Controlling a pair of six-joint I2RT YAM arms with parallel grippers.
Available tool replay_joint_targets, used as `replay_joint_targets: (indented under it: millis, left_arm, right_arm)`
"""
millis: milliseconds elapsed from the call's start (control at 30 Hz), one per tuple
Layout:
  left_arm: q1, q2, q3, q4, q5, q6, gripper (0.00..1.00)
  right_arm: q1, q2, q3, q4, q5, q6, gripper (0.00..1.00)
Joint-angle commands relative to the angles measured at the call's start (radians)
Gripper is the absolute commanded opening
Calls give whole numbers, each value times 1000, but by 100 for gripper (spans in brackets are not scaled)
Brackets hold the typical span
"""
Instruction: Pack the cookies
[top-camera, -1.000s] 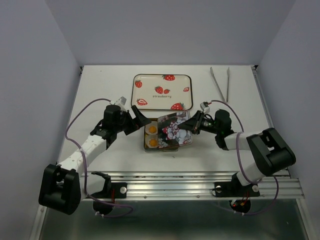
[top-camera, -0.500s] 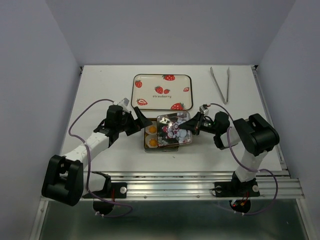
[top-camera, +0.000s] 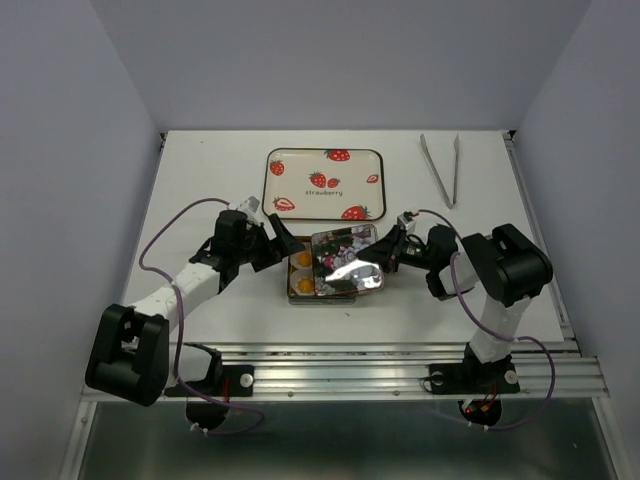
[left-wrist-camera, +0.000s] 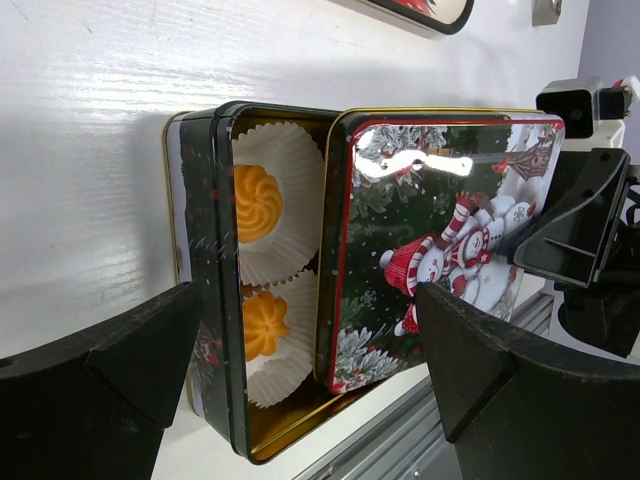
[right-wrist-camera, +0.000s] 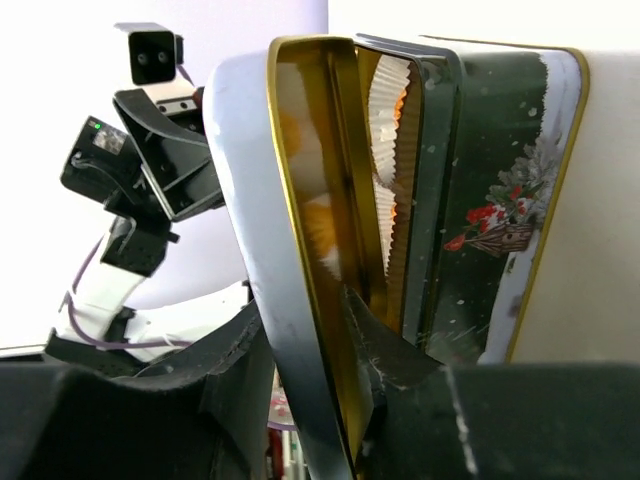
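A dark Christmas tin (top-camera: 291, 292) sits at the table's middle. Two orange-yellow cookies (top-camera: 303, 260) lie in white paper cups at its open left end, and show in the left wrist view (left-wrist-camera: 257, 202). Any other cookies are hidden under the lid. My right gripper (top-camera: 385, 250) is shut on the right edge of the snowman-printed lid (top-camera: 345, 262), which lies tilted over the tin's right part. In the right wrist view my right gripper (right-wrist-camera: 320, 340) pinches the lid (right-wrist-camera: 255, 200). My left gripper (top-camera: 280, 240) is open, its fingers astride the tin (left-wrist-camera: 210, 250).
A cream tray (top-camera: 300, 165) printed with red strawberries lies behind the tin. Metal tongs (top-camera: 440, 170) lie at the back right. An aluminium rail (top-camera: 400, 360) runs along the near edge.
The right gripper has brought the lid down and left, so it lies flatter over the tin. The left gripper has barely moved.
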Motion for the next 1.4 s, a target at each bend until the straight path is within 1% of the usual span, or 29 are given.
replay_joint_targets:
  millis: [0, 67, 100, 167, 233, 467, 567, 600, 633, 667, 767, 1033, 1367]
  left_arm:
    - [-2, 1, -11, 50, 6, 19, 99]
    - [-2, 6, -11, 50, 8, 19, 99]
    - [-2, 7, -11, 52, 8, 19, 99]
    - [-2, 10, -9, 52, 8, 19, 99]
    - [-2, 12, -9, 52, 5, 17, 99]
    - [-2, 19, -9, 52, 0, 17, 99]
    - [-2, 16, -14, 52, 2, 16, 99]
    - [-2, 15, -16, 52, 0, 14, 99]
    - [-2, 13, -16, 52, -1, 14, 99]
    - [-2, 9, -20, 52, -1, 14, 99]
    - [-2, 6, -23, 52, -1, 10, 99]
    - [-2, -4, -42, 63, 0, 3, 99]
    - [-2, -30, -74, 84, 3, -17, 99]
  right_arm:
    - [-5, -31, 19, 23, -1, -89, 36]
    - [-14, -60, 27, -54, 20, -136, 38]
    - [-14, -89, 32, -142, 31, -184, 39]
    - [-14, -111, 44, -203, 54, -210, 42]
    - [-26, -121, 44, -231, 60, -216, 44]
    - [-26, -121, 55, -289, 69, -244, 45]
    - [-26, -149, 81, -453, 88, -340, 47]
    - [-26, -181, 97, -506, 123, -371, 47]
    - [-26, -198, 104, -598, 138, -427, 47]
    - [-26, -232, 113, -638, 166, -448, 47]
    - [-26, -266, 130, -732, 181, -494, 49]
    - [1, -255, 144, -760, 174, -492, 51]
    - [23, -261, 161, -829, 234, -514, 56]
